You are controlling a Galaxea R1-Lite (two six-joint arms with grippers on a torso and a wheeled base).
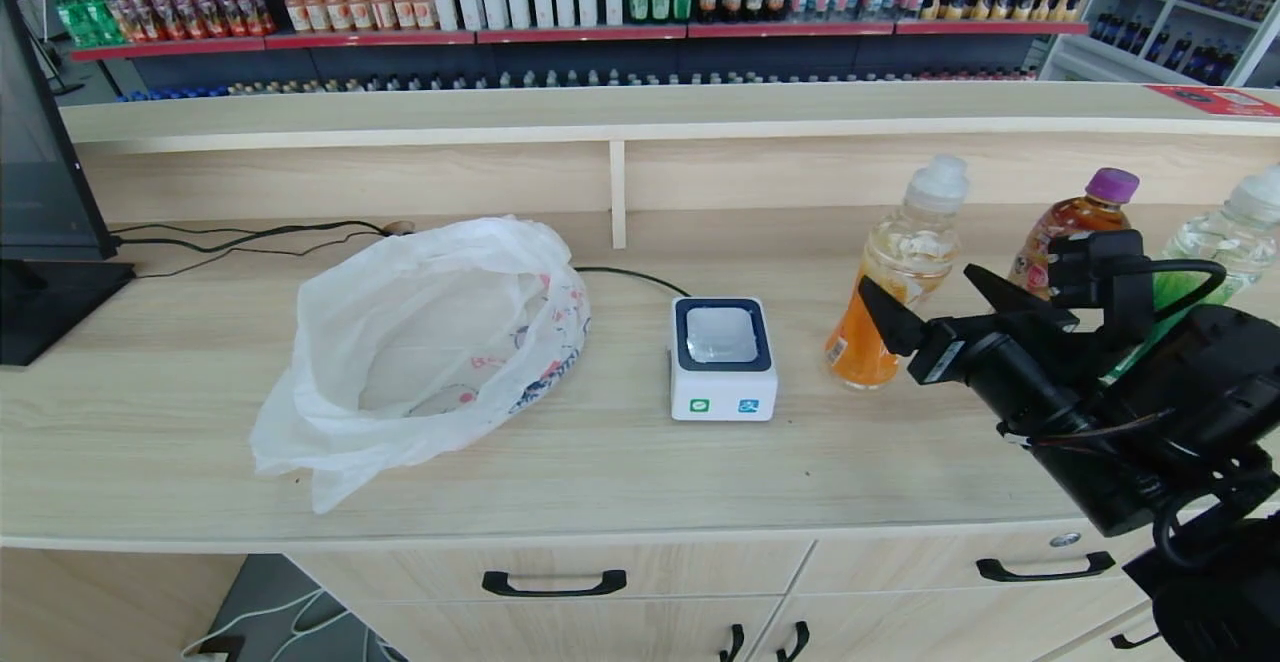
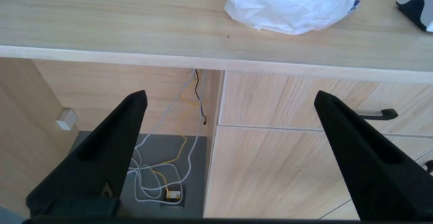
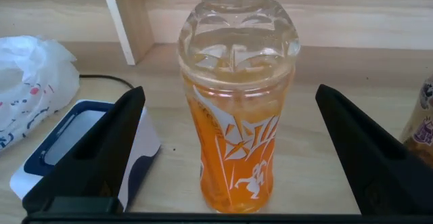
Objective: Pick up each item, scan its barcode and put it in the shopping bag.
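Observation:
An orange drink bottle (image 1: pixel 896 272) with a white cap stands upright on the counter, right of the white barcode scanner (image 1: pixel 722 358). My right gripper (image 1: pixel 935 307) is open, level with the bottle and just short of it; in the right wrist view the bottle (image 3: pixel 237 109) stands between and beyond the fingers, untouched. The white shopping bag (image 1: pixel 430 342) lies open, left of the scanner. A purple-capped tea bottle (image 1: pixel 1075 222) and a clear green-labelled bottle (image 1: pixel 1225 237) stand behind my right arm. My left gripper (image 2: pixel 230 156) hangs open below the counter's front edge, holding nothing.
A dark monitor base (image 1: pixel 45 302) with cables sits at the counter's far left. A raised wooden ledge (image 1: pixel 620 127) runs along the back. Drawers with black handles (image 1: pixel 553 582) lie under the counter. The scanner's cable (image 1: pixel 625 277) trails behind the bag.

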